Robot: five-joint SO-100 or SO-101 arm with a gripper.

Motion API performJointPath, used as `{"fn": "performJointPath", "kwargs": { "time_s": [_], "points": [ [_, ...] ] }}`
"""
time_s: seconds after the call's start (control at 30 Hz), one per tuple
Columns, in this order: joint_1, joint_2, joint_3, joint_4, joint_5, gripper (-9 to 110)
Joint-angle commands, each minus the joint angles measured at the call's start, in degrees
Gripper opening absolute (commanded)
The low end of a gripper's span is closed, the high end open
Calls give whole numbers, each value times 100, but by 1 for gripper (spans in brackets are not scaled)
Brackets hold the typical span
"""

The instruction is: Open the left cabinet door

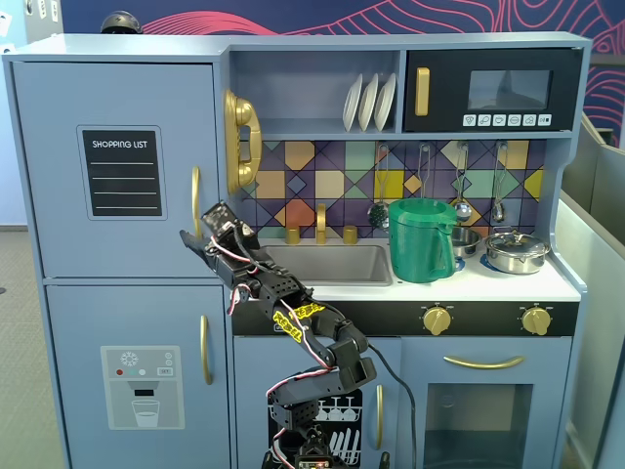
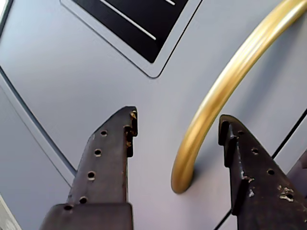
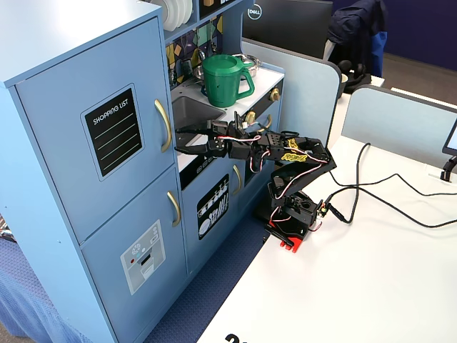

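The left cabinet door is pale blue-grey with a black "SHOPPING LIST" panel and stands shut, flush with the cabinet front. Its curved gold handle runs vertically along its right edge. My gripper is open and held up at the handle's lower end. In the wrist view the gripper straddles the lower end of the gold handle, which lies nearer the right finger without touching either one. In another fixed view the gripper sits just right of the handle.
Below is a door with an ice-dispenser picture and its own gold handle. A gold phone, sink and green pitcher lie to the right. The arm's base stands on a white table with cables.
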Motion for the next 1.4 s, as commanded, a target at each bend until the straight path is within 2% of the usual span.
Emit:
{"fn": "performJointPath", "kwargs": {
  "time_s": [0.0,0.23,0.9,1.37],
  "points": [
    [185,0,-554,149,598,14],
    [290,-88,-668,334,1318,13],
    [9,-1143,-967,-237,1354,11],
    [-1204,-809,-404,-545,-185,11]
  ]
}}
